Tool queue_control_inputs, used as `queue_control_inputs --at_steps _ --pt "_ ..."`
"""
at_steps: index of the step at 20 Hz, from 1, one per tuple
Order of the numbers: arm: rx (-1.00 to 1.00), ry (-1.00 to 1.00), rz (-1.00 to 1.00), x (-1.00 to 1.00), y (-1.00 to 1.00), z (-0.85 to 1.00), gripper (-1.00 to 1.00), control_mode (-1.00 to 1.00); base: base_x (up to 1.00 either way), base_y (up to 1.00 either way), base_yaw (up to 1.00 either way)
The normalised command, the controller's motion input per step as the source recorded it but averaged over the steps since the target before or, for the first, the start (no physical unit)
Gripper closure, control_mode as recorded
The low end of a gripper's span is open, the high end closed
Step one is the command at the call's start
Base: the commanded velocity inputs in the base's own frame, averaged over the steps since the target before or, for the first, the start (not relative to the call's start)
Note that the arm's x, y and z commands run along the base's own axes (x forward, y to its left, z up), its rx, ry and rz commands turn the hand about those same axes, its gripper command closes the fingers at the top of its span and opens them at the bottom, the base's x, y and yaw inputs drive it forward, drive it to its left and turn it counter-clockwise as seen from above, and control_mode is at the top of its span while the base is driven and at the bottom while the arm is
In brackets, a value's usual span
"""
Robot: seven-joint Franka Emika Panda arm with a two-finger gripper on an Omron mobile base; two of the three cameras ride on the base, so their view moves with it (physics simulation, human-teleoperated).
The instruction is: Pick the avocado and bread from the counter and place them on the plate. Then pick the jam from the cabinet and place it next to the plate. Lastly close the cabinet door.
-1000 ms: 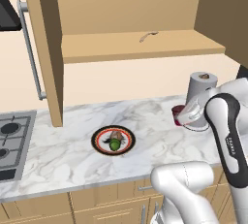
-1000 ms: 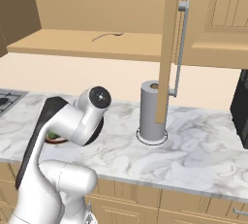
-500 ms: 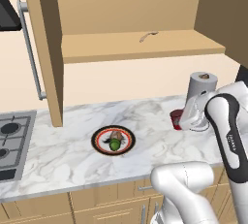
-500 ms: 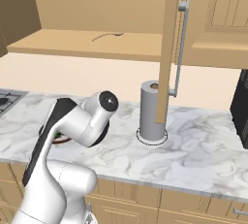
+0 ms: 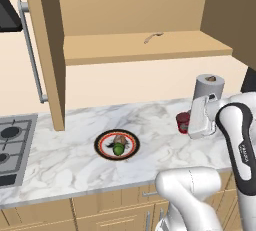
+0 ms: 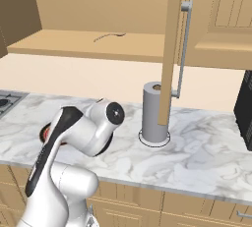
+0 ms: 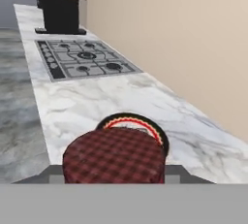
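Hand view: my pincer [image 5: 192,125] is clamped on the jam [image 7: 114,156]; I'd lower gently beside the plate [image 7: 135,121], clear of its rim.

Light: even, bright, diffuse | Shadows: faint beneath cabinet [image 5: 140,20] | Glare: none | Hand view: slightly soft, blurred
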Motion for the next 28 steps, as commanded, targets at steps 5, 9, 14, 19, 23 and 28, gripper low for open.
queue_control_inputs --at_steps 5,9,14,19,23,28 --pt "0.04 -0.07 0.11 0.0 0.0 0.0 1.0 -1.0 0.0 0.0 0.0" --pt "0.12 0.0 0.18 0.0 -0.01 0.01 1.0 -1.0 0.0 0.0 0.0" --pt "0.12 0.0 0.23 0.0 -0.02 0.0 1.0 -1.0 0.0 0.0 0.0" --pt "0.09 0.0 0.24 0.06 0.0 0.0 1.0 -1.0 0.0 0.0 0.0" --pt "0.09 0.0 0.23 0.08 0.0 0.01 1.0 -1.0 0.0 0.0 0.0" --pt "0.03 0.0 0.18 0.3 0.0 0.0 1.0 -1.0 0.0 0.0 0.0"
